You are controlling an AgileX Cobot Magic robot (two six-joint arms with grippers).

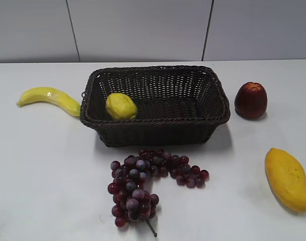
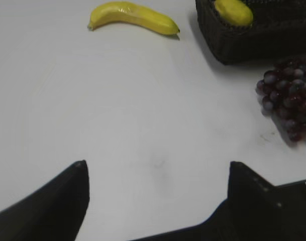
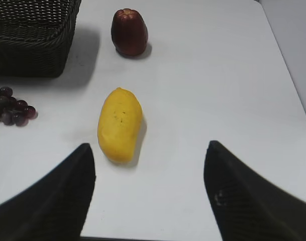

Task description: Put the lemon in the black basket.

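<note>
The yellow-green lemon (image 1: 121,106) lies inside the black basket (image 1: 213,83), against its left wall. It also shows in the left wrist view (image 2: 233,12), inside the basket (image 2: 243,42). The basket's corner shows in the right wrist view (image 3: 32,30). My left gripper (image 2: 158,165) is open and empty over bare table, well short of the basket. My right gripper (image 3: 149,148) is open and empty, with the mango just ahead of its left finger. Neither gripper shows in the exterior view.
A banana (image 1: 49,98) lies left of the basket. A bunch of dark red grapes (image 1: 142,183) lies in front of it. A dark red fruit (image 1: 250,100) stands to its right. A mango (image 1: 288,178) lies at the front right.
</note>
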